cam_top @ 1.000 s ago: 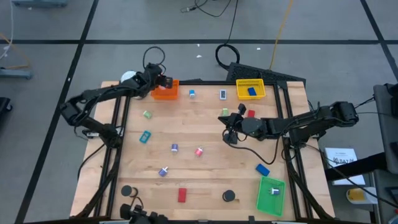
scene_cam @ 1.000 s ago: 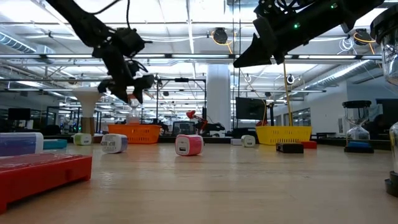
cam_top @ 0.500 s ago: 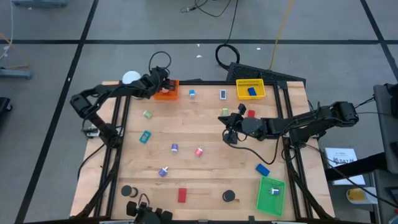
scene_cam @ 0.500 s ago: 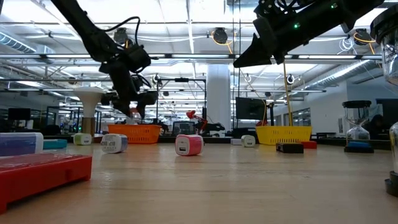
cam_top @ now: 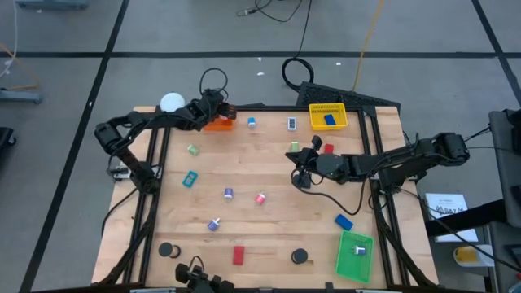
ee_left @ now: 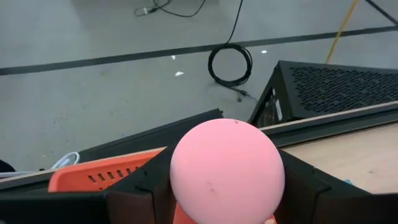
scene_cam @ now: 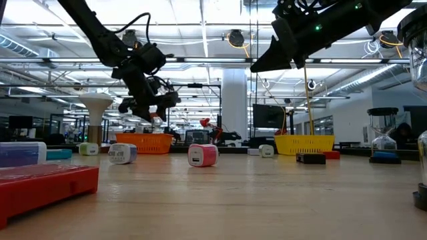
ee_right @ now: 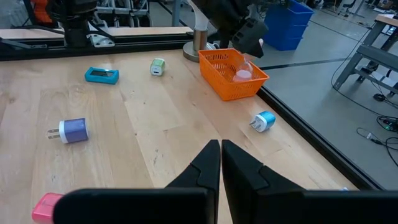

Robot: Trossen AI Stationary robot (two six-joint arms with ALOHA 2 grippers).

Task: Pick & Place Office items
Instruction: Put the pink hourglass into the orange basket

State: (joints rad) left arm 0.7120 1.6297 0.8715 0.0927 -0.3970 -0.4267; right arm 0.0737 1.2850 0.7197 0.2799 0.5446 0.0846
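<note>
Left wrist view shows the left gripper point(ee_left: 227, 186) clamping a pink-capped sand timer over, apparently, the orange tray point(ee_left: 102, 176); next: release; right gripper point(ee_right: 220, 163) waits closed.

Three trays stand on the table point(cam_top: 269, 167): an orange tray point(cam_top: 216, 124) at the far left corner, a yellow tray point(cam_top: 313, 118) on the far edge, and a green tray point(cam_top: 348, 264) at the near right corner. By the near edge I count two black discs point(cam_top: 167, 251) point(cam_top: 300, 256). There are two red blocks point(cam_top: 238, 255) point(cam_top: 328, 148), two blue blocks point(cam_top: 343, 221) point(cam_top: 330, 120) and one teal block point(cam_top: 190, 179). I make out at least seven small plug-like cubes point(cam_top: 260, 198). There is one white lamp point(cam_top: 171, 102) and one pink-capped sand timer.
</note>
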